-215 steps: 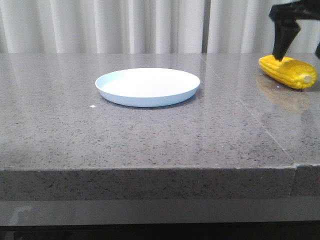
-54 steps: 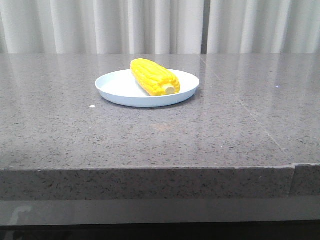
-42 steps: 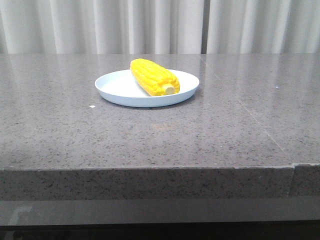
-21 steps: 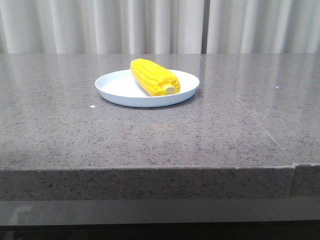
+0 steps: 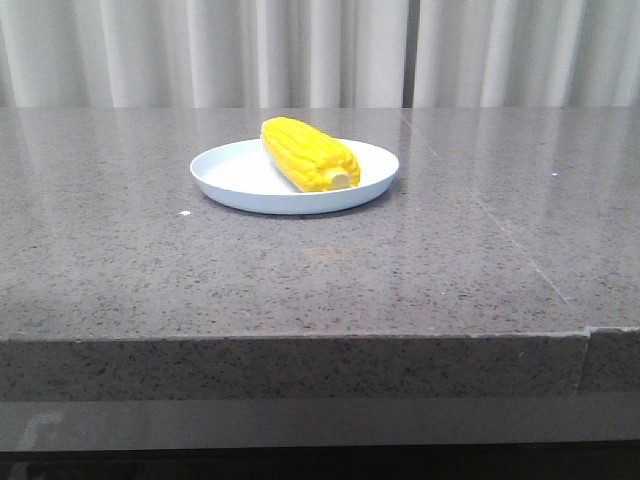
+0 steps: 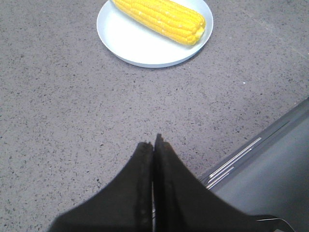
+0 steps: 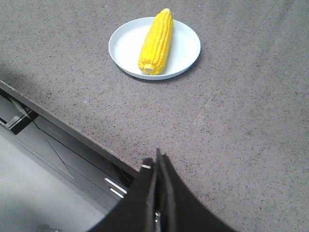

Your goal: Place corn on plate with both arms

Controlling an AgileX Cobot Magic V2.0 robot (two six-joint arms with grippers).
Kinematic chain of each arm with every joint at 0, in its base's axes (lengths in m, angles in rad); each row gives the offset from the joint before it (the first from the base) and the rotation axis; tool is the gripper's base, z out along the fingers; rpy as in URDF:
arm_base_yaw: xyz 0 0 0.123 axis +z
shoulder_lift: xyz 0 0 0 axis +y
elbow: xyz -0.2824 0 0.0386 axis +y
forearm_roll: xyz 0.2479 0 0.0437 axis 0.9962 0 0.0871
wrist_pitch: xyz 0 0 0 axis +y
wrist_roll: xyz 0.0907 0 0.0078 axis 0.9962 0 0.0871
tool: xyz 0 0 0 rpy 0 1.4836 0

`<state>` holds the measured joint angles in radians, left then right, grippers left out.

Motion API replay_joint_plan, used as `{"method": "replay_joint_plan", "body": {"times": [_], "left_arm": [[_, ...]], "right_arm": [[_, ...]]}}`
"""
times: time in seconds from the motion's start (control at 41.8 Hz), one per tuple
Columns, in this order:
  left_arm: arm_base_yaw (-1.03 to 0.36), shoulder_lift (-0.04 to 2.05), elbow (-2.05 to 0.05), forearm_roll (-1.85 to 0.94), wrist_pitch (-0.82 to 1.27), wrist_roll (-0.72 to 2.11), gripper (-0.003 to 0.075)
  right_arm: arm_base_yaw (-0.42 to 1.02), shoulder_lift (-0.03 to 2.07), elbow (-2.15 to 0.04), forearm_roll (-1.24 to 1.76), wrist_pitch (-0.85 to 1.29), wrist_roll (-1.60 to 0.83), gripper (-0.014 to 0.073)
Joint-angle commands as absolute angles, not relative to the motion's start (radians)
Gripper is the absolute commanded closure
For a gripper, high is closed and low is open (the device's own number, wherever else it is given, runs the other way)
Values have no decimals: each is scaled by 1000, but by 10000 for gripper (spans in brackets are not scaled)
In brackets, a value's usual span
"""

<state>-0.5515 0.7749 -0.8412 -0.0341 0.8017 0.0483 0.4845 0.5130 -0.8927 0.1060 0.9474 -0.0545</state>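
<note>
The yellow corn lies on the pale blue-white plate at the middle of the grey stone table, its pale stub end toward the front. It also shows on the plate in the left wrist view as corn, and in the right wrist view as corn on the plate. My left gripper is shut and empty, well back from the plate over the table near its front edge. My right gripper is shut and empty, at the table's front edge. Neither gripper shows in the front view.
The table's front edge drops to a lower grey frame with metal strips. White curtains hang behind the table. A seam runs across the table's right part.
Over the last second nothing has visibly moved. Five seconds ago the corn lay at the far right under a gripper and the plate was bare; now the corn lies on the plate.
</note>
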Motion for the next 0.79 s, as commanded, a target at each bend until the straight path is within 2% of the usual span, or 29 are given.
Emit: {"method": "replay_joint_plan", "body": {"times": [0.0, 0.454, 0.765], "left_arm": [[-560, 772, -865, -43, 731, 38, 740], [-563, 724, -845, -48, 727, 38, 740], [-344, 443, -651, 18, 526, 38, 740]], "right_arm": [[482, 518, -913, 102, 871, -64, 660], [482, 519, -913, 102, 873, -64, 660], [482, 519, -913, 102, 874, -64, 660]]}}
